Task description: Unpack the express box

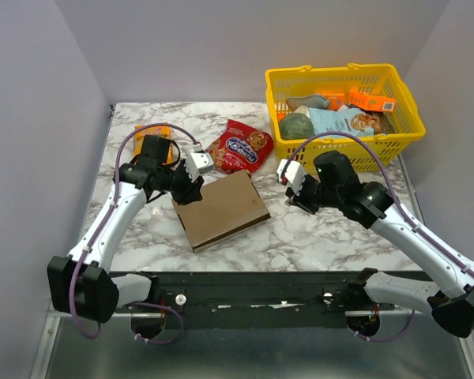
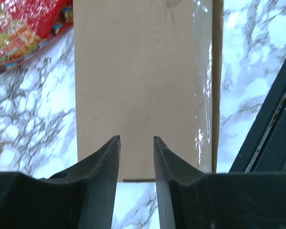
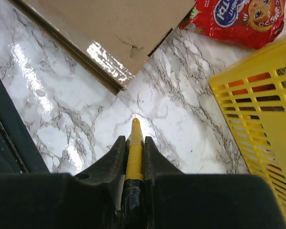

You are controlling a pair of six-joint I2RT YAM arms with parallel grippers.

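Cardboard box [image 1: 221,209] lies flat and closed in the middle of the marble table [image 1: 324,237], turned at a slant, its far corner just beside the red snack bag [image 1: 241,146] and well apart from the yellow basket [image 1: 344,150]. A glossy strip of tape [image 2: 203,95] runs along one long edge.

The left gripper [image 2: 137,138] sits over the box's left end with its jaws a little apart and nothing between them; it is well above the lid, not touching it. The right gripper [image 3: 134,139] is clamped on a thin yellow tool [image 3: 135,157] whose tip points at the bare marble near the box's taped corner.

The step in hand looks like slitting the seal. It would go best with the left gripper pressing down to pin the box, and the tool tip entering at the corner and following the tape line shallowly, so the box does not slide toward the bag.
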